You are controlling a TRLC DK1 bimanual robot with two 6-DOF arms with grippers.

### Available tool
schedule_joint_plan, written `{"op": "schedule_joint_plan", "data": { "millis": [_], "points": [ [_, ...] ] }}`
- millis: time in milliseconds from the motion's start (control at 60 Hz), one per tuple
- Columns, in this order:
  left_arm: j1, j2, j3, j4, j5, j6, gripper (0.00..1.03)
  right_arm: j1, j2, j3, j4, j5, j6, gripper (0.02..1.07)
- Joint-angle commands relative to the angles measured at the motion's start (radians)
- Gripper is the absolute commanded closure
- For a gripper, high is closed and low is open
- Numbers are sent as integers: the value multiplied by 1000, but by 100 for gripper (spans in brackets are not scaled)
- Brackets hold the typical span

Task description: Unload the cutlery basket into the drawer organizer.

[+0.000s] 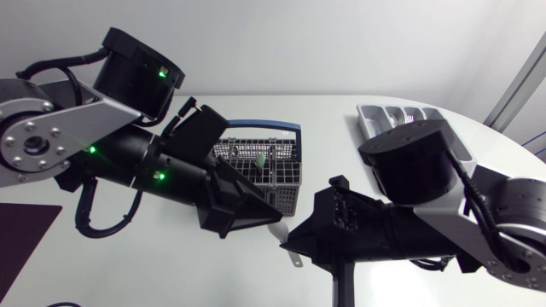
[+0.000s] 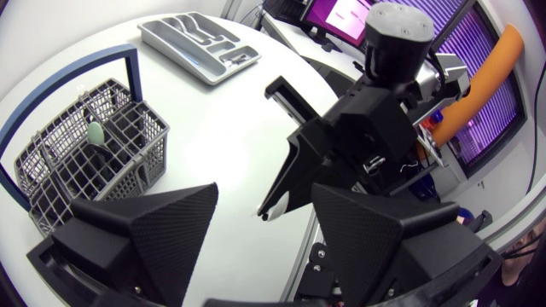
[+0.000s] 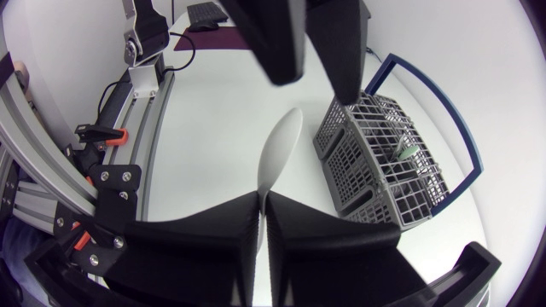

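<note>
A white plastic spoon (image 1: pixel 281 232) (image 3: pixel 282 149) sticks out ahead of my right gripper (image 1: pixel 292 244) (image 3: pixel 262 199), which is shut on its handle. The spoon hangs over the table just in front of the grey wire cutlery basket (image 1: pixel 291 193) (image 3: pixel 367 175). My left gripper (image 1: pixel 271 217) (image 2: pixel 263 191) faces the spoon's bowl (image 2: pixel 270 208) with its fingers apart and nothing between them. A green-handled utensil (image 1: pixel 258 160) (image 2: pixel 95 132) stands in the basket. The grey drawer organizer (image 1: pixel 372 115) (image 2: pixel 175 47) lies at the back right, partly hidden by my right arm.
The basket has a blue carrying handle (image 1: pixel 264 125) arching over it. A silver piece of cutlery (image 2: pixel 241 59) lies in the organizer. A dark purple mat (image 1: pixel 21 232) lies at the table's front left. Both arms crowd the middle of the table.
</note>
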Motion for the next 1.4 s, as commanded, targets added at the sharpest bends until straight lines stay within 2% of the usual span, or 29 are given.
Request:
{"op": "schedule_joint_plan", "data": {
  "millis": [0, 217, 317, 533, 633, 817, 933, 1017, 1167, 1383],
  "points": [
    [32, 28, 43, 22, 2, -39, 11, -6, 11, -26, -22, 5, 10, 102],
    [119, 86, 83, 41, -18, -65, 11, -48, -28, -39, -75, 21, -14, 102],
    [148, 128, 104, 41, -44, -68, 11, -124, -75, -45, -117, 22, -48, 102],
    [127, 181, 133, 45, -174, -67, 11, -314, -138, -45, -198, 21, -166, 102],
    [112, 200, 142, 44, -205, -72, 11, -415, -143, -46, -213, 16, -223, 102],
    [85, 252, 178, 42, -305, -137, 11, -587, -129, -52, -220, -13, -358, 102],
    [82, 313, 237, -16, -314, -174, 11, -671, -97, -43, -212, -16, -458, 102],
    [84, 362, 280, -67, -314, -210, 5, -714, -85, -35, -215, -16, -517, 102],
    [88, 378, 294, -74, -314, -245, 5, -779, -57, -16, -223, -15, -616, 102],
    [98, 405, 336, -107, -329, -372, 5, -874, 20, 32, -238, -2, -749, 102]
  ]
}}
